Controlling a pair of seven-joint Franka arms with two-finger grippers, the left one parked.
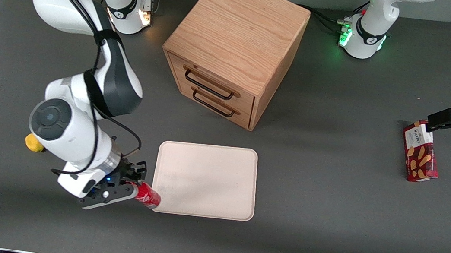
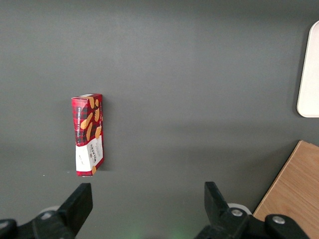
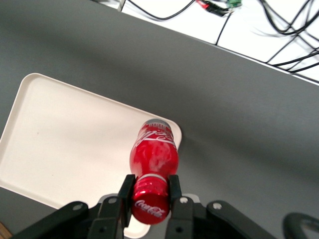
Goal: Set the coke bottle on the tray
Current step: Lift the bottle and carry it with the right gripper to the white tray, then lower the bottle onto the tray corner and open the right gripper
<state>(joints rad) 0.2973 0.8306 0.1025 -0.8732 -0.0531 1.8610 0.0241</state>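
Coke bottle (image 3: 153, 159) red, white script, gripper (image 3: 150, 191) clamping cap, over tray (image 3: 70, 134) corner.

**Soft overhead light, mostly sharp frames**

Lit evenly from above, with no harsh glare on the matte grey table (image 1: 328, 209). Cast broad soft-edged shadows: one beside the wooden drawer cabinet (image 1: 236, 45) toward the parked arm's end, another falling faintly across the tray (image 1: 205, 180). Showed small bright spots at the arm bases, warm white at one (image 1: 146, 16), green at the other (image 1: 344, 35). Stayed crisp in the front view, with mild bending near the corners. Blurred slightly in the right wrist view on the coke bottle (image 3: 153, 159) held in the gripper (image 3: 149, 196); washed out to white above the table edge.
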